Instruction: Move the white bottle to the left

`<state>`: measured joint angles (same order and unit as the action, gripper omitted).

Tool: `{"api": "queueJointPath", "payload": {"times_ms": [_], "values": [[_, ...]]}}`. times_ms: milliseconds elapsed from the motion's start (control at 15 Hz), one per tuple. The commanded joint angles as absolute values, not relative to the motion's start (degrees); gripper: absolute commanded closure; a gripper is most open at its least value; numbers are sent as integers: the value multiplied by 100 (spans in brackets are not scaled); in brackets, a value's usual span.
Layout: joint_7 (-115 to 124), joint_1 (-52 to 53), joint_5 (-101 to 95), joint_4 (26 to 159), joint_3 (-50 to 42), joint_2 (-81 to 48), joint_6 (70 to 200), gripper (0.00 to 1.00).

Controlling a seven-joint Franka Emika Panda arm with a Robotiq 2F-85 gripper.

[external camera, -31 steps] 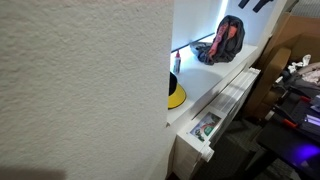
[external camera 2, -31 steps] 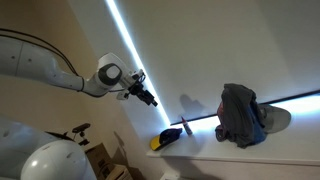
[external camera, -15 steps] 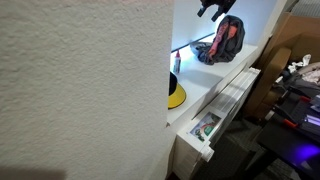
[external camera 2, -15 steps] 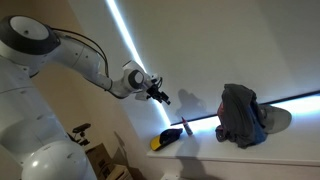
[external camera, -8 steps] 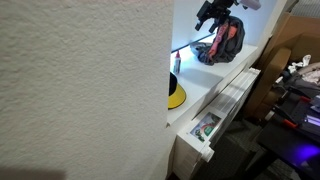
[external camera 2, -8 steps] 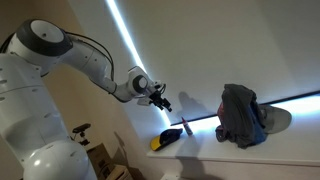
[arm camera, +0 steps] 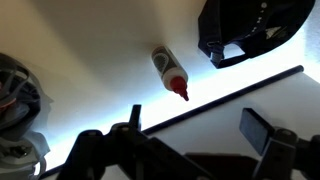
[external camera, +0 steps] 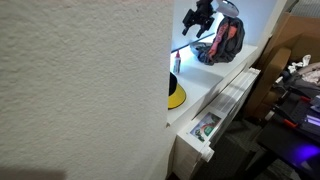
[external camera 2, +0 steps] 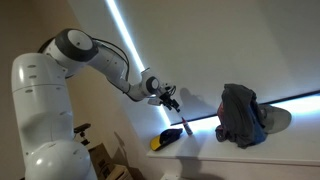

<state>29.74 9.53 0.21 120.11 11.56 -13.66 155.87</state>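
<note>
Bottle (external camera: 177, 62) and gripper (external camera: 196, 22) were apart when we looked. In an exterior view the bottle stood upright on the white counter (external camera: 215, 82), close to the wall edge at the left. The black and yellow cap (external camera: 176, 97) lay just nearer than it, and the bag (external camera: 225, 40) sat well to its right.

The gripper hung in the air above the counter. It was higher than the bottle and to its right, to the left of the top of the bag, touching neither.

In the wrist view we saw the bottle (arm camera: 168, 68) as a whitish body with a red tip. It lay a little right of the picture's middle, with the tip toward the lower right. The gripper (arm camera: 192, 140) came in from the bottom edge with its two fingers (arm camera: 258, 128) set wide apart and nothing between them. The bottle sat above the gap between the jaws, clear of both fingers and not yet inside them. The cap (arm camera: 250, 30) filled the top right corner, near the bottle but not touching it.

In the other exterior view the arm (external camera 2: 105, 62) reached in from the left, with the gripper (external camera 2: 174, 101) at its end above the counter (external camera 2: 250, 158). The bottle (external camera 2: 186, 127) showed only as a slim dark shape below the gripper and slightly right of it. The cap (external camera 2: 166, 139) lay beside it and the bag (external camera 2: 243, 113) farther right. From there we could not tell how wide the jaws stood.
</note>
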Motion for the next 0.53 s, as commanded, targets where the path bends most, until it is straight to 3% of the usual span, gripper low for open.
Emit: {"api": "queueJointPath", "payload": {"times_ms": [0,467], "values": [[2936,1363,25,10890,851,-2471,15344,0],[2869,1783,187,10478,520,-2992,15407,0]]}}
